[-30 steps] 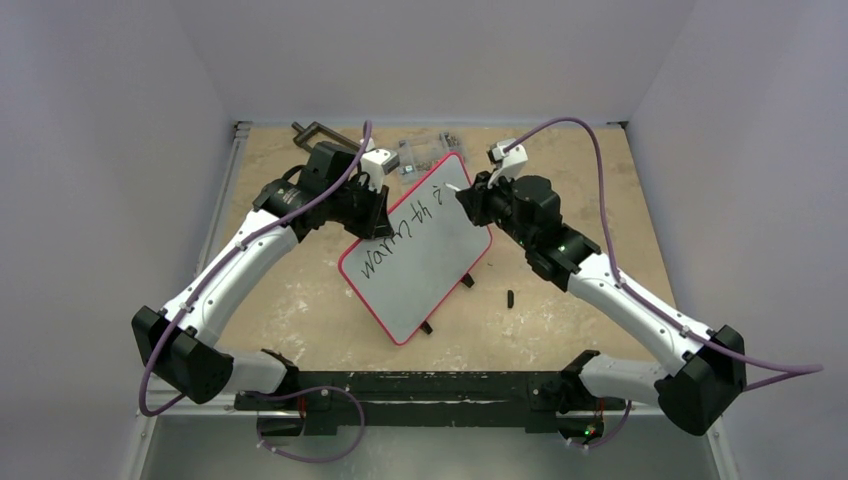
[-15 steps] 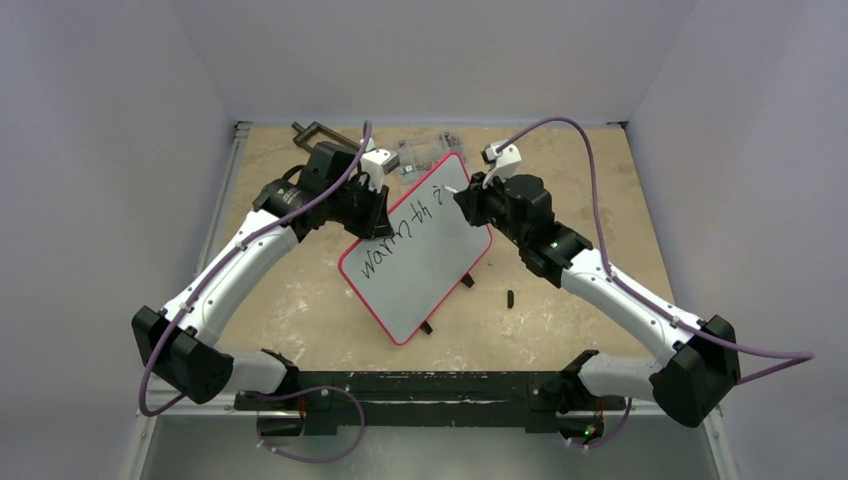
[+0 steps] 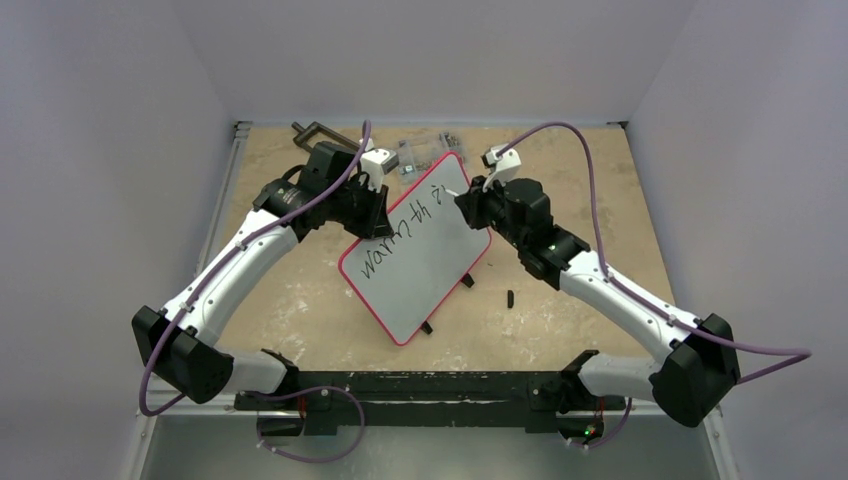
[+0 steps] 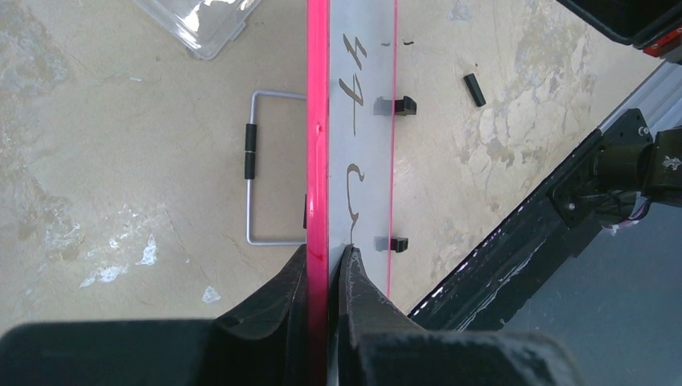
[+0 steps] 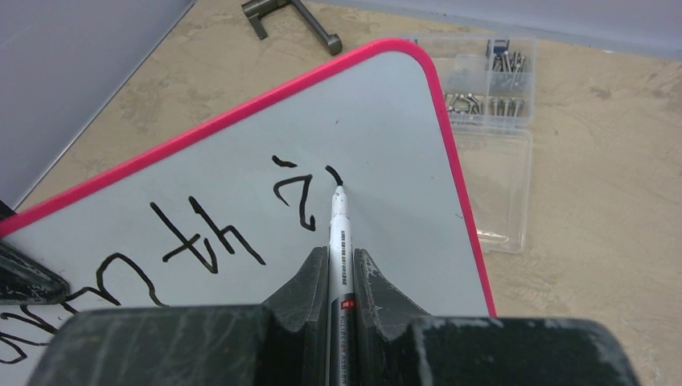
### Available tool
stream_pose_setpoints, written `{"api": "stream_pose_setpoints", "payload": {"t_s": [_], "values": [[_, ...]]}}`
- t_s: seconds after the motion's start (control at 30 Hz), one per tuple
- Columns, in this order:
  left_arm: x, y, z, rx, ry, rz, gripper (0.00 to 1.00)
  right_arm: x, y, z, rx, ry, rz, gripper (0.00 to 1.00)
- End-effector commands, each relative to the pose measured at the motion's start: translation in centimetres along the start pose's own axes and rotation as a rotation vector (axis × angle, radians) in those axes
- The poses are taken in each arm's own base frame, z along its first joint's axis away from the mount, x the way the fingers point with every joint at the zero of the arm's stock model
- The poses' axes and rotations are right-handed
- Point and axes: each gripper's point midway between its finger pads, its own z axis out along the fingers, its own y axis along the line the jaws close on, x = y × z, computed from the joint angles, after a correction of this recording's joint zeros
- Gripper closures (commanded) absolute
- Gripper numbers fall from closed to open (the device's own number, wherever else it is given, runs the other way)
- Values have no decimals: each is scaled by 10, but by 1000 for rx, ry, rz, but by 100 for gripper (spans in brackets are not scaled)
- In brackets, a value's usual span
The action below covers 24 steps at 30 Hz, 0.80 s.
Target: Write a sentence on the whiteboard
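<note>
tabletop (image 5: 603, 201); right gripper (image 5: 338, 256) tight around marker (image 5: 337, 219)

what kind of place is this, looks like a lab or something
Most likely a robotics lab test cell: plain grey walls box in a scuffed tan table, and the left arm and right arm are bolted to a black rail at its near edge.

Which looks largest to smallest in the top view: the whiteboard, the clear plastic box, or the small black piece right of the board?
1. whiteboard, clearly largest.
2. clear plastic box, partly hidden behind the board's far corner, so its full size is unsure.
3. small black piece, by far the smallest.
</note>
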Motion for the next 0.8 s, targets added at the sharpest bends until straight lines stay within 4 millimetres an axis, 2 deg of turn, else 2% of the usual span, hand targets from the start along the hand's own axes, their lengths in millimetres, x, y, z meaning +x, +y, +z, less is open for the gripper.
{"api": "stream_pose_setpoints", "payload": {"t_s": [0.0, 0.1, 0.23, 0.6, 0.77], "values": [[17, 66, -7, -309, 84, 120, 100, 18, 2, -3, -21, 26, 28, 100], [17, 65, -7, -310, 83, 119, 100, 27, 1, -5, -22, 40, 39, 100], [17, 65, -7, -308, 84, 119, 100, 25, 1, -6, -22, 36, 40, 100], [17, 65, -7, -307, 84, 119, 100, -14, 10, 0, -35, -25, 21, 100], [17, 65, -7, -306, 85, 119, 100, -26, 10, 4, -26, -44, 12, 100]]}}
